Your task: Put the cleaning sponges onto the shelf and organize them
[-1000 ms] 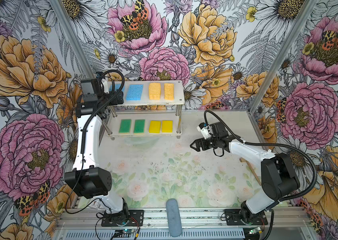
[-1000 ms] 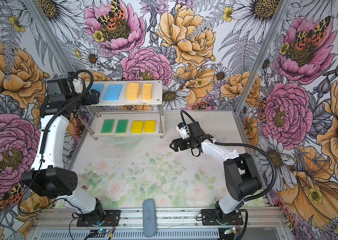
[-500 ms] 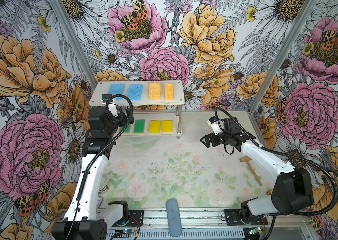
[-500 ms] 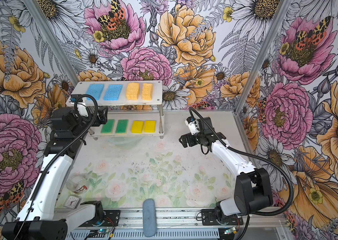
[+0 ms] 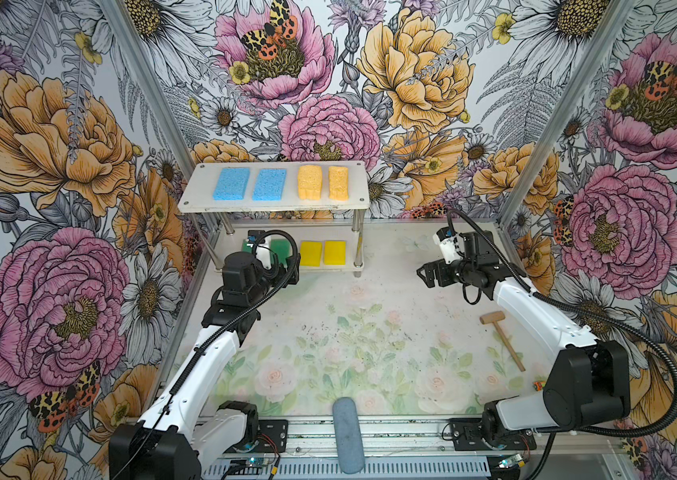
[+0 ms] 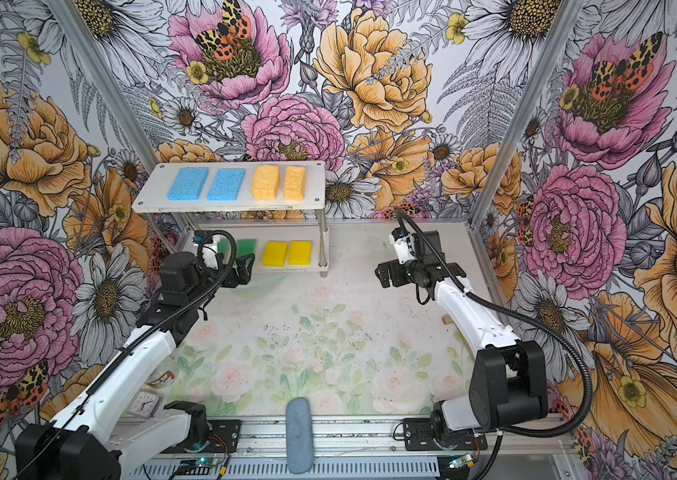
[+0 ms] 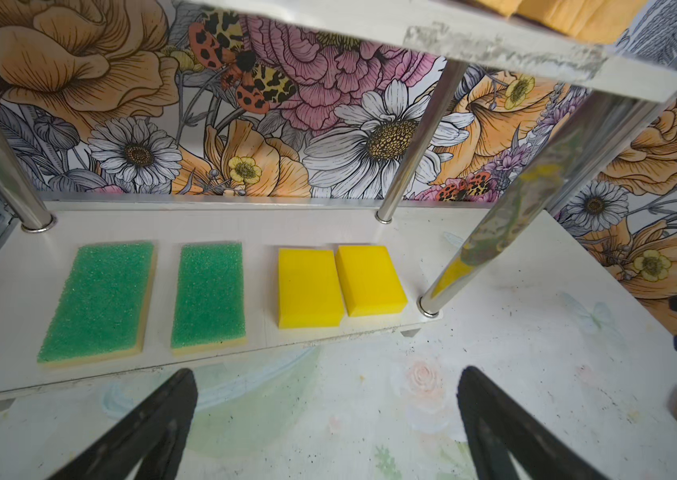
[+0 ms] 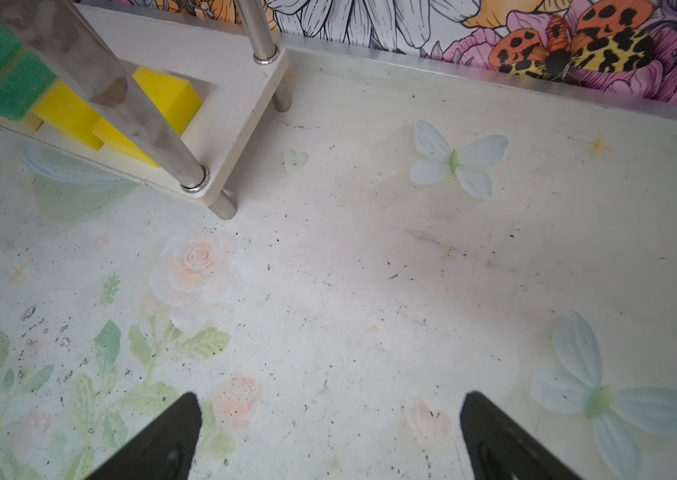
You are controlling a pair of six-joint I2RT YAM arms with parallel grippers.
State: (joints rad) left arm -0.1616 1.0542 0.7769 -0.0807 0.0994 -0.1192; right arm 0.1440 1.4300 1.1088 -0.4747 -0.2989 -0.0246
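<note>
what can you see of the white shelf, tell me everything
The shelf is a white two-tier rack: two flat boards with rounded corners joined by shiny metal posts, standing upright on short feet at the back of the table. Two blue sponges and two orange sponges lie in a row on the top board; two green sponges and two yellow sponges on the lower one.

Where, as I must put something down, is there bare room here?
The table's middle, bordered by the shelf, the grey-blue cylinder and the wooden mallet, is bare; so is the patch between the shelf's right end and the right gripper. Both shelf boards are crowded: four sponges each.
</note>
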